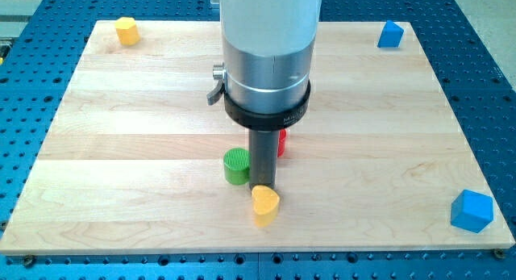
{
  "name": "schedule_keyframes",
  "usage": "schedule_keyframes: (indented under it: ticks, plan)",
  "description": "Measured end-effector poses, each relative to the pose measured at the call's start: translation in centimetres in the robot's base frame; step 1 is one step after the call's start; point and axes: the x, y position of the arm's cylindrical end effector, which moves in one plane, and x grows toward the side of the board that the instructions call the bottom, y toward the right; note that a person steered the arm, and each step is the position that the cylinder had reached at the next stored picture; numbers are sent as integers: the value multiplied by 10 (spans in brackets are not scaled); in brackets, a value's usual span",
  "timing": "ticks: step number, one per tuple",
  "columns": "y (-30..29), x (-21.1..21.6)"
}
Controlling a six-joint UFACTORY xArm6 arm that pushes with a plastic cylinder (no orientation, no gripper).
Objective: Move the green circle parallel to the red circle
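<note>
Pushing rod only, no jaws fitted, so nothing is grasped. My tip (263, 185) sits just right of the green circle (236, 165), in the board's (121, 151) lower middle, with the yellow heart block (264, 204) touching below. Red circle (281, 142) is mostly hidden behind the rod. Alignment looks unfinished. No containers present.

1. The board (121, 151) is pale wood, smooth, with visible grain.
2. The arm's collar (266, 66) is brushed, shiny metal.
3. The rod (262, 159) is dark and matt.
4. The green circle (236, 166) has a ribbed top.
</note>
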Motion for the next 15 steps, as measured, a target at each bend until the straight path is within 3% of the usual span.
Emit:
schedule_keyframes:
  ticks: [4, 6, 11, 13, 15]
  plan:
    - [-17, -6]
    - [-31, -71]
    - [-47, -79]
    - [-50, -101]
    - [-89, -97]
